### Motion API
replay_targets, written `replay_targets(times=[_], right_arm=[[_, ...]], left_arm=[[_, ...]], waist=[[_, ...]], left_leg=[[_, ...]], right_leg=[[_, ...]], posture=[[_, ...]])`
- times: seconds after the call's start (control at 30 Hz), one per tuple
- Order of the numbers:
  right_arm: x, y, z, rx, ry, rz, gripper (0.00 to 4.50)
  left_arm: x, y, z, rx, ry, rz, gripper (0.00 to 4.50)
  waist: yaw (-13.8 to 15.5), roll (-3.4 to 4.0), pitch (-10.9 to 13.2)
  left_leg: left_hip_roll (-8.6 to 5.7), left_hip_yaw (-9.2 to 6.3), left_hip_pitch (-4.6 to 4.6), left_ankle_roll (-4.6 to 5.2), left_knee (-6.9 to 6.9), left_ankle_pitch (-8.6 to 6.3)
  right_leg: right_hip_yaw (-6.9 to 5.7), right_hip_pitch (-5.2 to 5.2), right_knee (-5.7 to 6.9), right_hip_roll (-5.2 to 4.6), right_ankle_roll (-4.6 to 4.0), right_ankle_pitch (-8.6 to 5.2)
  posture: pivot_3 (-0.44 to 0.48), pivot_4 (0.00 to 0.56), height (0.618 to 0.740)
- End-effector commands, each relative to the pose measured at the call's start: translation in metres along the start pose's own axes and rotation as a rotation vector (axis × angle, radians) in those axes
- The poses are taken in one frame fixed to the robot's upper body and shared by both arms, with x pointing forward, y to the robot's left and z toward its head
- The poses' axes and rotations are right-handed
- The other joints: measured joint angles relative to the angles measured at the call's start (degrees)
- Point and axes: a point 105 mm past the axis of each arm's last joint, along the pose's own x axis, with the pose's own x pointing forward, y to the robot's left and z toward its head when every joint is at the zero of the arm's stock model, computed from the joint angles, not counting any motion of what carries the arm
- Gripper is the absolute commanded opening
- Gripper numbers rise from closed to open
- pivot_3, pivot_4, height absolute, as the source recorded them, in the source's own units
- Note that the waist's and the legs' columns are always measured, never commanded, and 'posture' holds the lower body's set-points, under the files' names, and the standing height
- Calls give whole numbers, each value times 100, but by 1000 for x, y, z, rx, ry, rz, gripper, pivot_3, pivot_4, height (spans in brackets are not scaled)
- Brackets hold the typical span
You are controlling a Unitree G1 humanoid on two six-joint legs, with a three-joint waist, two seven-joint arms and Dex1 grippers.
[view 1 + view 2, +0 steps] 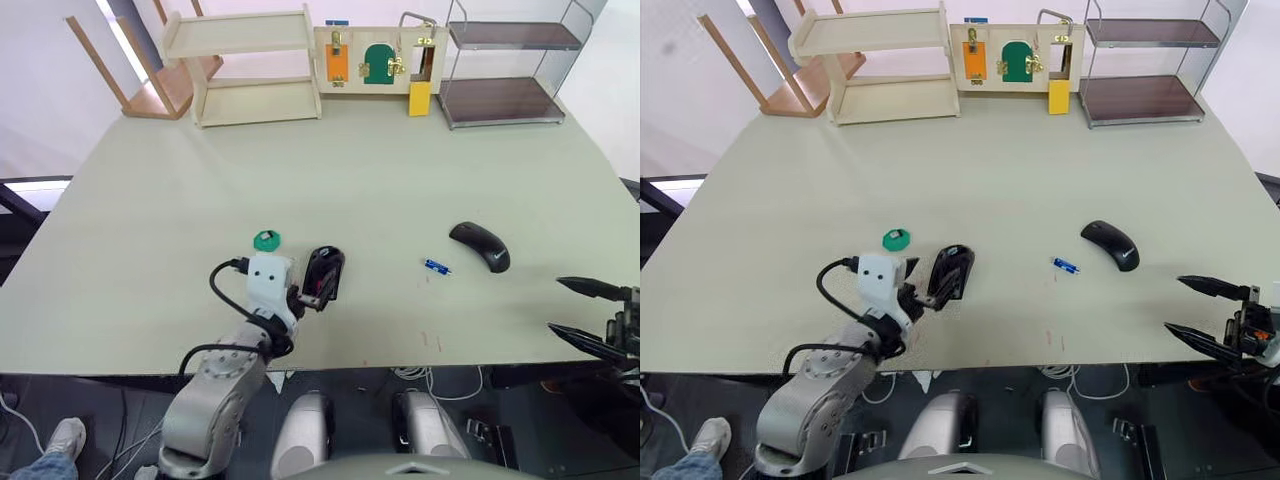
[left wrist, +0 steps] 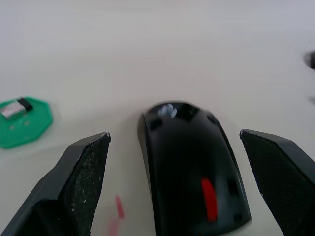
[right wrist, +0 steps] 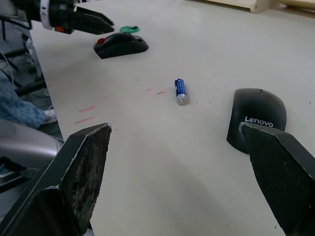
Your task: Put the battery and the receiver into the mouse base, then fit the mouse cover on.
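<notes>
Pale bench (image 1: 350, 180), near edge: mouse base (image 1: 324, 275) sits between the gaping fingers of the left gripper (image 2: 174, 184), ungripped. Rigid, light, likely slick shell; grip its flanks. Battery (image 1: 437, 266) and mouse cover (image 1: 480, 245) lie rightward; right gripper (image 3: 179, 184) open, empty.

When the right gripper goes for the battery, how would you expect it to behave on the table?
The battery is a small cylinder lying on its side on the flat table, so a nudge would probably roll it. Its smooth wrap may slip between the fingers. It looks rigid and light, lying apart from the mouse cover.
</notes>
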Motion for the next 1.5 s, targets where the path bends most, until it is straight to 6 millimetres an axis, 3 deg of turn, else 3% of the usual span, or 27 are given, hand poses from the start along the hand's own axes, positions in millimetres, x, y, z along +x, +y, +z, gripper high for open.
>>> replay_targets(times=[0.03, 0.63, 1.0, 1.5], right_arm=[[-8, -5, 10, -48, 2, -17, 4383], [-20, -3, 3, -55, 17, -24, 4383], [-2, 9, 14, -50, -82, 90, 4383], [6, 11, 19, -65, -115, 119, 4383]], left_arm=[[5, -8, 1, 10, 1, 13, 4500], [10, -6, -7, 76, 70, 102, 4500], [13, -3, -8, 113, 105, 120, 4500], [21, -4, -15, 92, 152, 114, 4500]], waist=[[-3, 0, 0], [-13, 0, 0], [-10, 0, 0], [-12, 0, 0]], left_leg=[[-1, 2, 0, 0, 0, 0], [-1, -2, 0, 0, 1, 0], [-1, -3, -2, 0, 1, 0], [-1, -4, -2, 0, 2, 0]], right_leg=[[2, 0, 0, 0, 0, 0], [1, 0, 0, 0, 0, 0], [1, 0, 0, 0, 0, 0], [0, 0, 0, 0, 0, 0]], posture=[[0, 150, 740], [0, 150, 740], [0, 150, 740], [0, 150, 740]])
